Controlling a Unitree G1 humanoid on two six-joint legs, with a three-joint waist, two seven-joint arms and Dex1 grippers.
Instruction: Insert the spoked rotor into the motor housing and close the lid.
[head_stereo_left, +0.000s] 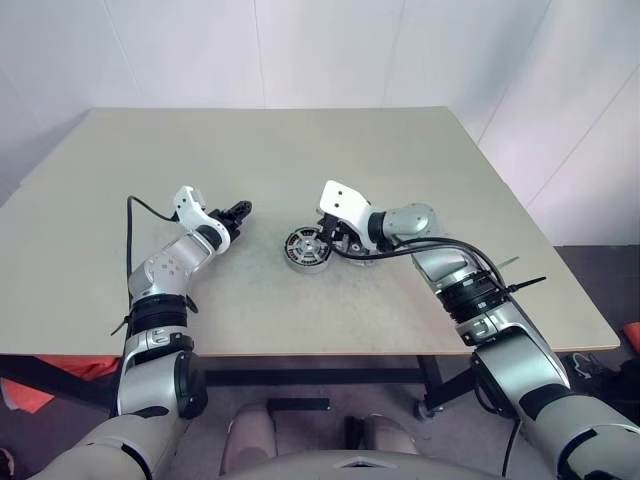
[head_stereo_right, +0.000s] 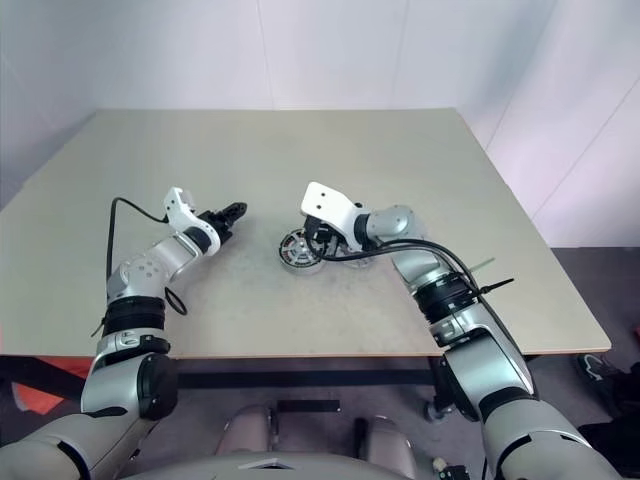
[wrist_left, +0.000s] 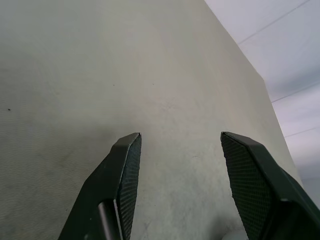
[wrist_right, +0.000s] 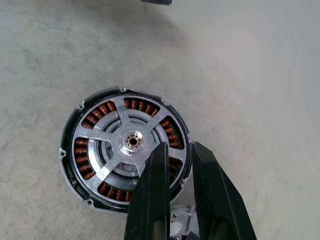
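The motor housing (wrist_right: 75, 150) lies flat on the table's middle, its copper windings showing in a ring. The spoked rotor (wrist_right: 112, 136) sits inside it, its silvery six-spoke face up and level. My right gripper (wrist_right: 178, 145) hovers over the housing's rim on the side toward my right arm. Its fingers are almost together and I see nothing held between them. Beneath that hand a grey disc edge, the lid (head_stereo_left: 372, 258), peeks out, mostly hidden. My left gripper (head_stereo_left: 243, 209) stands open over bare table, a short way left of the housing (head_stereo_left: 305, 248).
The beige table (head_stereo_left: 300, 150) stretches wide behind and to both sides of the housing. Its front edge (head_stereo_left: 320, 352) runs close below my arms. A black cable (head_stereo_left: 135, 215) loops off the left forearm. White walls stand behind the table.
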